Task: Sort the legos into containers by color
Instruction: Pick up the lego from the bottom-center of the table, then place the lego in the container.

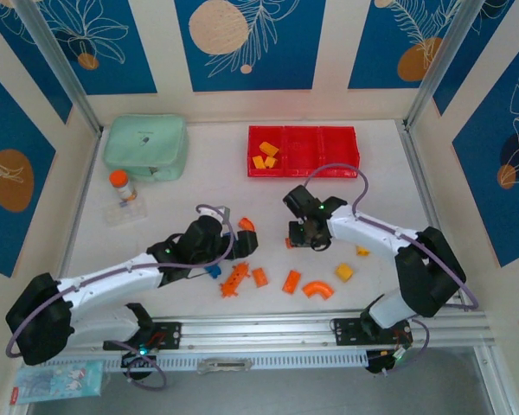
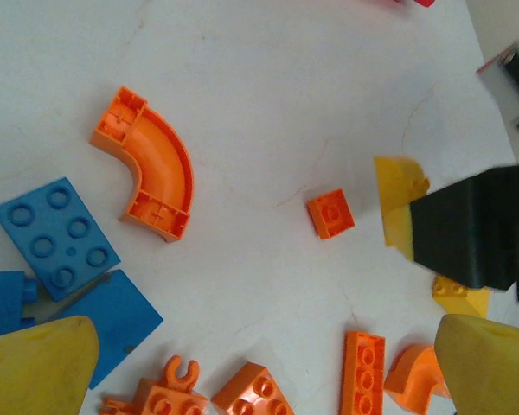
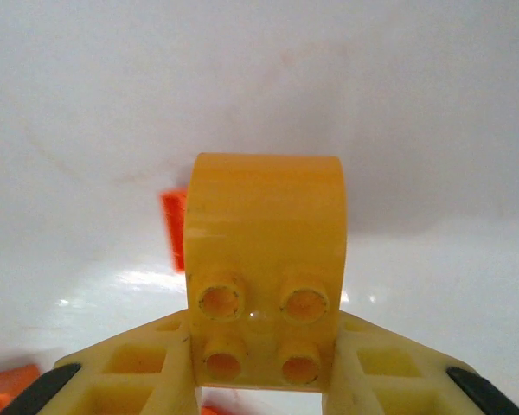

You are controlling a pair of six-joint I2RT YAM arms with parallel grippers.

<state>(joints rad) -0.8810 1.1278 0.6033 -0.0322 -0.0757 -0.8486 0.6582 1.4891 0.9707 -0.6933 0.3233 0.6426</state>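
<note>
- Overhead: at the far side of the white table (image 1: 208, 186), a row of three joined red containers (image 1: 339, 151), a few yellow pieces (image 1: 264, 156) in the left compartment.
- Overhead, rear left: a mint-green case (image 1: 145, 147), a small orange-capped bottle (image 1: 119, 183) just in front of it.
- Overhead, near edge: loose legos (image 1: 291, 281) scattered between the two arms, among them an orange arch (image 1: 317, 290), a long studded orange piece (image 1: 234, 279), a yellow block (image 1: 344, 271) and a blue piece (image 1: 213, 271), all well apart from the containers.
- Overhead, mid-table: left gripper (image 1: 245, 244) raised off the table near the blue piece and the long studded orange piece; right gripper (image 1: 304, 235) pointed down near the centre of the table, between the containers and the loose pile.
- Left wrist: jaws of the left gripper spread wide, yellow fingers (image 2: 35, 367) at the two lower corners, hanging over a curved orange piece (image 2: 151, 164), a blue six-stud brick (image 2: 56, 238) and a small orange square brick (image 2: 330, 213); at right, the black body of the right gripper against a yellow brick (image 2: 400, 203).
- Right wrist: right gripper narrow and clamped on the yellow brick, studs toward the camera, both fingers (image 3: 355, 380) pressed to its sides; resting on the table or lifted off it, impossible to tell; an orange scrap (image 3: 175, 229) just behind its left edge.
</note>
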